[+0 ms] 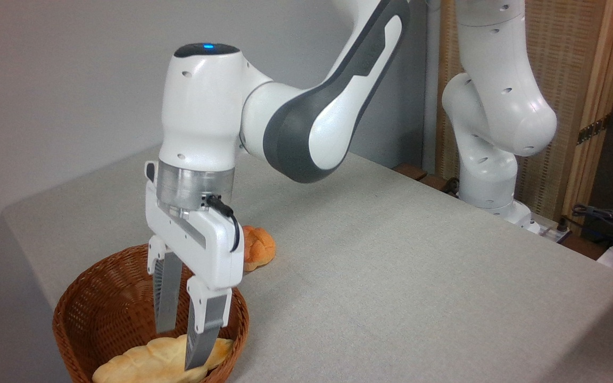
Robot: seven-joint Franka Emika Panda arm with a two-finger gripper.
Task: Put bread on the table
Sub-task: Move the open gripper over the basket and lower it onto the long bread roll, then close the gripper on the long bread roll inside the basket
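Observation:
The bread, a long pale cream loaf with braided ridges, lies in a brown wicker basket at the lower left. My gripper hangs at a tilt into the basket, open, one finger on each side of the loaf's right part. The near fingertip overlaps the loaf's front edge; whether the fingers touch the bread I cannot tell. The table is covered in light grey-beige cloth and spreads to the right of the basket.
A small round orange bun lies on the cloth just behind the basket, right of my wrist. The arm's white base stands at the table's far right edge. Cables and a wooden screen are beyond it.

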